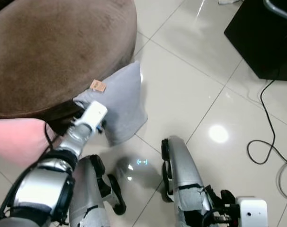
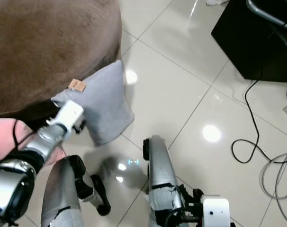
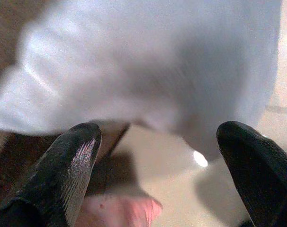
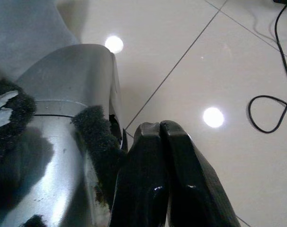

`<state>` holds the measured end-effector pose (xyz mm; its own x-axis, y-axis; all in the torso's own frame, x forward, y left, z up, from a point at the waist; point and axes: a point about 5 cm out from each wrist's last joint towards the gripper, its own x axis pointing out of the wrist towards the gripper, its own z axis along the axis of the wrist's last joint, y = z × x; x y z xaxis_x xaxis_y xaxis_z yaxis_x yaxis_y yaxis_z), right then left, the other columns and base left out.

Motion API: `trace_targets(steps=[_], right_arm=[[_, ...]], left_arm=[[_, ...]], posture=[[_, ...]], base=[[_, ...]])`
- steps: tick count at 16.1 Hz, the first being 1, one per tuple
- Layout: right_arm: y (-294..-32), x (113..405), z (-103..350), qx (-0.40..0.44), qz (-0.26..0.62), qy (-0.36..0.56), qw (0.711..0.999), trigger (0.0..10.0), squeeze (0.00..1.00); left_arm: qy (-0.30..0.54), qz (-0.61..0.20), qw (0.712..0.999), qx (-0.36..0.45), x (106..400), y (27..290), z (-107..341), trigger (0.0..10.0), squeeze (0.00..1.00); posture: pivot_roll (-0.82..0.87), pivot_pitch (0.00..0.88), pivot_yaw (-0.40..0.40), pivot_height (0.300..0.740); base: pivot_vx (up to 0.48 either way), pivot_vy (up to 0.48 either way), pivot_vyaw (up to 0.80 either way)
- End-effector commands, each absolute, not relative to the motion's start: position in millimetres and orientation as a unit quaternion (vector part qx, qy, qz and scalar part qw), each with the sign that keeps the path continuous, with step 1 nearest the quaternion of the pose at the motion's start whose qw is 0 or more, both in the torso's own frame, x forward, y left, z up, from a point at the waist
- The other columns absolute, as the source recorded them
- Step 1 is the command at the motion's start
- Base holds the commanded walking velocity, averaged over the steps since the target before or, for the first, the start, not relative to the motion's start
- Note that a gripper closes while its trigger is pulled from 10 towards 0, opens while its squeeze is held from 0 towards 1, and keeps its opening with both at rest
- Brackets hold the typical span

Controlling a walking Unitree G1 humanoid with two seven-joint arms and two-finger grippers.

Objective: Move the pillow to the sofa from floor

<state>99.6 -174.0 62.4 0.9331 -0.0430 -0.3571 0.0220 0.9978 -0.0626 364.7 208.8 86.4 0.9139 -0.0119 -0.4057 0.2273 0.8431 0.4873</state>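
Note:
A grey pillow stands on the tiled floor, leaning against the side of the brown sofa, with a small tan label at its upper corner. My left arm reaches out to the pillow's lower left edge. In the left wrist view the left gripper is open, its black fingers spread wide with the pillow just beyond the tips and nothing between them. My right gripper is shut and empty, hanging low beside my right leg.
A pink soft object lies on the floor under my left arm, against the sofa base. A black cabinet stands at the back right, with black cables trailing over the tiles. My legs are below.

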Motion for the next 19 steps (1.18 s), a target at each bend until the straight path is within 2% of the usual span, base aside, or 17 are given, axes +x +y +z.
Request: trace_targets(steps=[1, 5, 6, 16, 18, 19], right_arm=[[-177.0, 94.8, 56.9, -0.032, -0.023, 0.204, 0.978, 10.0, 0.0], [-174.7, 113.3, 59.1, -0.031, -0.01, 0.186, 0.982, 10.0, 0.0], [-175.1, 116.5, 57.8, -0.03, -0.011, 0.185, 0.982, 10.0, 0.0], [-168.8, 126.6, 53.9, -0.023, -0.004, 0.182, 0.983, 10.0, 0.0], [-167.3, 125.2, 54.6, -0.021, -0.004, 0.182, 0.983, 10.0, 0.0], [-167.5, 123.3, 55.5, -0.022, -0.005, 0.182, 0.983, 10.0, 0.0]], left_arm=[[0.211, -0.066, 0.941, 0.256, 359.3, 212.4, 78.8, 10.0, 0.0], [0.188, -0.054, 0.959, 0.206, 364.5, 214.9, 89.4, 10.0, 0.0], [0.169, -0.054, 0.964, 0.199, 367.8, 214.2, 96.1, 10.0, 1.0], [0.146, -0.062, 0.965, 0.21, 375.4, 211.8, 110.4, 10.0, 1.0], [0.153, -0.069, 0.968, 0.188, 374.4, 209.3, 107.2, 10.0, 1.0], [0.156, -0.065, 0.968, 0.186, 374.0, 209.9, 106.1, 10.0, 0.31]], posture=[[-0.44, 0.477, -0.006, 0.569], [-0.4, 0.453, -0.009, 0.569], [-0.39, 0.446, -0.008, 0.569], [-0.37, 0.44, 0.012, 0.569], [-0.38, 0.45, 0.013, 0.569], [-0.39, 0.452, 0.009, 0.569]], base=[[0.0, 0.0, 0.0], [0.0, 0.0, 0.0], [0.0, 0.0, 0.0], [0.0, 0.0, 0.0], [0.0, 0.0, 0.0], [0.0, 0.0, 0.0]])
